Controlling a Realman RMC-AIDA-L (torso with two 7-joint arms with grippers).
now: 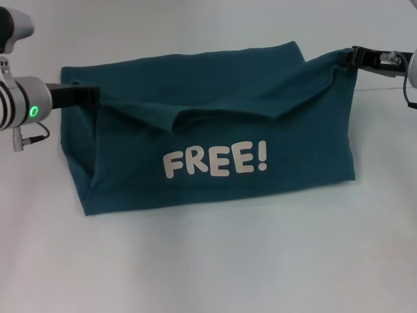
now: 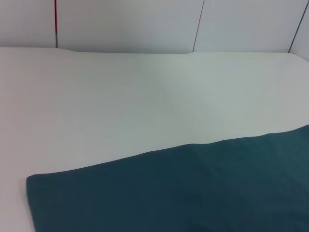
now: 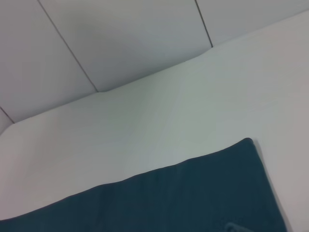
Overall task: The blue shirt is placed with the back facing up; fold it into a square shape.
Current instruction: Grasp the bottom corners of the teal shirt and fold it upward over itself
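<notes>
The blue shirt [image 1: 221, 140] (white "FREE!" print [image 1: 215, 161] showing) is held stretched above the white table [image 1: 208, 261]. Its corners are pinched by the left gripper [image 1: 94, 96] and right gripper [image 1: 346, 59], both clamped on cloth at opp. ends.

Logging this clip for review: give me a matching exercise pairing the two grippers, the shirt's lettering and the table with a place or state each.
Things:
1. left gripper
2. right gripper
3. white "FREE!" lettering
4. plain white table

Places or states:
A. on the front face of the dark teal-blue cloth shirt
B. at the shirt's right top corner
C. lies under the shirt
D. at the shirt's left top corner

Pairs: 1-D, 2-B, 3-A, 4-C
</notes>
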